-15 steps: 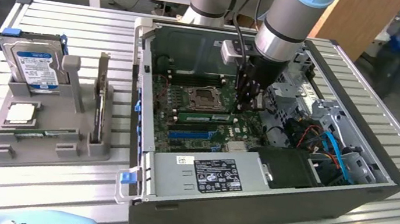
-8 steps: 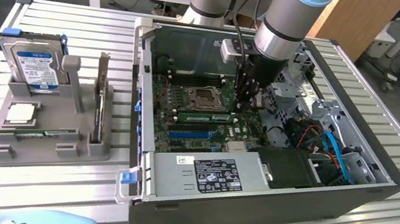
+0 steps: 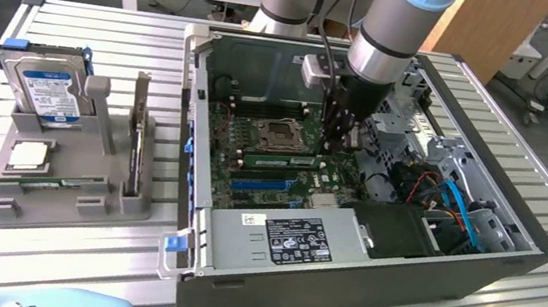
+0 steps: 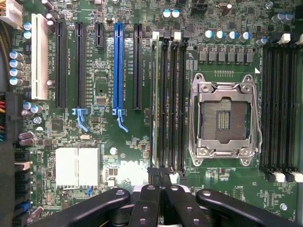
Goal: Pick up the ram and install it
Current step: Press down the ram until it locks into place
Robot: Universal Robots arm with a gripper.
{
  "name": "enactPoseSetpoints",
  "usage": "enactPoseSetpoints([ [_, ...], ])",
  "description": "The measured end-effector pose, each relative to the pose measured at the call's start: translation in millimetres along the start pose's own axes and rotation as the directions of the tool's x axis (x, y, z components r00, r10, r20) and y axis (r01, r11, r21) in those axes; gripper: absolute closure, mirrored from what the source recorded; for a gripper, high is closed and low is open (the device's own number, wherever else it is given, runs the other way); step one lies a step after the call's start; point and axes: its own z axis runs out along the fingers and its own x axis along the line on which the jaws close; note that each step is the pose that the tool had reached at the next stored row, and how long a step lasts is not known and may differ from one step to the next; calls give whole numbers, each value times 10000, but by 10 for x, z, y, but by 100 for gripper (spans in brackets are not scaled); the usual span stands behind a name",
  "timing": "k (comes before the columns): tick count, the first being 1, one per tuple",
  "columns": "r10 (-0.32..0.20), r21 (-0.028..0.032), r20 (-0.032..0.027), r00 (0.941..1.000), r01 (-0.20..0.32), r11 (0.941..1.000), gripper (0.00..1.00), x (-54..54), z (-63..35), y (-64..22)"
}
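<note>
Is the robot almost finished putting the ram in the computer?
Nearly, it seems. Done: the ram stands on edge in a slot beside the empty processor socket. In hand: nothing that shows; the fingers are shut, poised over that slot's end. Left: I cannot tell whether the ram is pushed fully home.

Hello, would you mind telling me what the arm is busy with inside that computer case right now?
The arm has its gripper lowered into the open computer case, over the motherboard beside the empty processor socket. Its fingers are shut, right at the end of the memory slots. A green ram stick sits in a slot by the socket. On the grey fixture outside the case, a hard drive stands upright.
</note>
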Motion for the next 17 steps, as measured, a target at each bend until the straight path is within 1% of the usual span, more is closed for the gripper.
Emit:
enactPoseSetpoints([
  [17, 0, 15, 0, 10000, 0, 10000, 90, 1, 57, -2],
])
